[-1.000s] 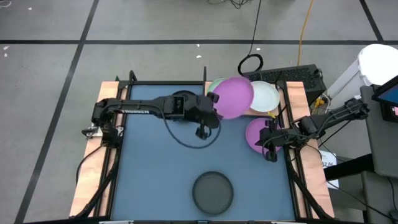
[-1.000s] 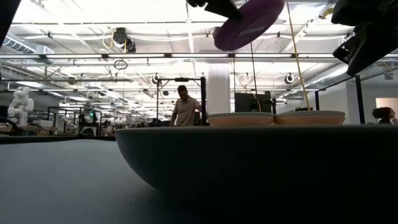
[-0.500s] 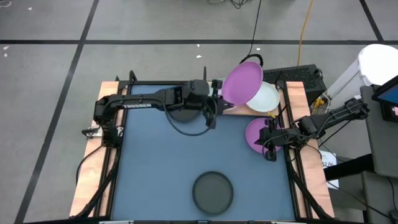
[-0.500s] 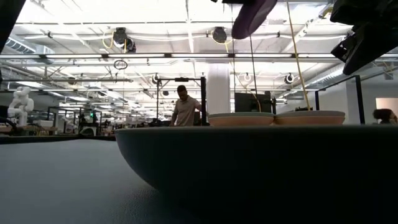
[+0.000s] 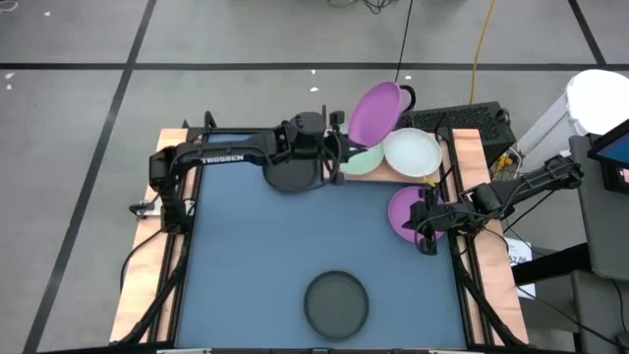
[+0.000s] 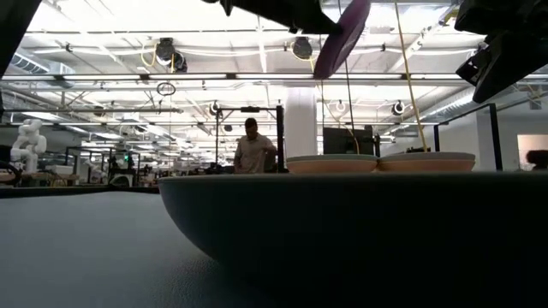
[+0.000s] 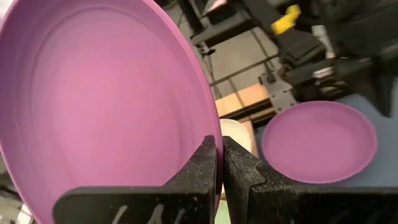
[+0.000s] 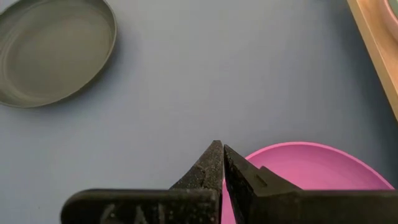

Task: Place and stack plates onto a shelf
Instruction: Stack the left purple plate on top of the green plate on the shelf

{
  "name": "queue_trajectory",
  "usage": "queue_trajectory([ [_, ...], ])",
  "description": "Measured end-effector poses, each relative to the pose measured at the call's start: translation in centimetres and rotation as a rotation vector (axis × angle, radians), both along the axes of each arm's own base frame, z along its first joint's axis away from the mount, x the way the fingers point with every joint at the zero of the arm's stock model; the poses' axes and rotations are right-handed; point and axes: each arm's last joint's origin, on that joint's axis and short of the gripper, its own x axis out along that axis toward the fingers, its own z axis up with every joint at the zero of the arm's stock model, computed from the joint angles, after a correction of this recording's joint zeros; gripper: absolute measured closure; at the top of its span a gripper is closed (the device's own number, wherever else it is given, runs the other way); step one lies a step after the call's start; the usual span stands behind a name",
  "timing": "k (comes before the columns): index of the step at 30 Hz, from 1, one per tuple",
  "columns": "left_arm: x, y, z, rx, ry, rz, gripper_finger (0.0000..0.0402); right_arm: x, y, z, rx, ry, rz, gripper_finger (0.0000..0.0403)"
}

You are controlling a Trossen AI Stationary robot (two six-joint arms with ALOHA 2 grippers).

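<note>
- A purple plate point(image 5: 375, 111) is held up in the air, tilted steeply on edge, above the far end of the wooden shelf point(image 5: 369, 169); in the low view it point(image 6: 342, 36) hangs well above the plates on the shelf.
- The left gripper point(image 5: 337, 149) is clamped on that plate's rim; the left wrist view shows its two dark fingers point(image 7: 202, 168) pinched together over the edge of the plate point(image 7: 106, 106).
- The shelf lies at the far right of the blue mat point(image 5: 256, 256). On it sit a pale green plate point(image 5: 364, 158), partly hidden under the lifted one, and just beside it a whitish-green plate point(image 5: 412, 151).
- A second purple plate point(image 5: 405, 212) lies flat on the mat near its right edge, close to the shelf.
- The right gripper point(image 5: 429, 243) hovers well above this plate with its fingers closed together; the right wrist view shows the tips point(image 8: 214, 163) pressed shut over the plate's edge point(image 8: 305, 168), not pinching it.
- A black plate point(image 5: 335, 301) rests on the near part of the mat, well apart from the others; another black plate point(image 5: 287, 174) lies under the left arm.
- In the low view a person point(image 6: 253, 147) stands in the room behind the table.
</note>
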Motion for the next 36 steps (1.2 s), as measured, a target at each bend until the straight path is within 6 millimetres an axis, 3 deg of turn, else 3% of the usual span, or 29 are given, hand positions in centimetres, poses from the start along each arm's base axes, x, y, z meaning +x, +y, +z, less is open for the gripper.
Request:
queue_trajectory([
  [8,-0.2,1.4,-1.9,-0.039,-0.040,0.042,0.0391,0.0,0.0,0.0,-0.001,-0.001,0.002,0.0403],
  [18,2.9,2.0,-4.3,-0.048,-0.045,0.034,0.0391,0.1,0.0,0.1,-0.012,-0.010,0.015,0.0403],
  [25,3.5,3.7,-6.5,-0.098,0.061,0.095,0.0391,0.1,0.0,0.1,-0.027,-0.011,0.031,0.0403],
  [36,4.0,4.5,-10.8,-0.118,0.241,0.159,0.0391,0.1,0.0,0.1,-0.029,-0.010,0.033,0.0403],
])
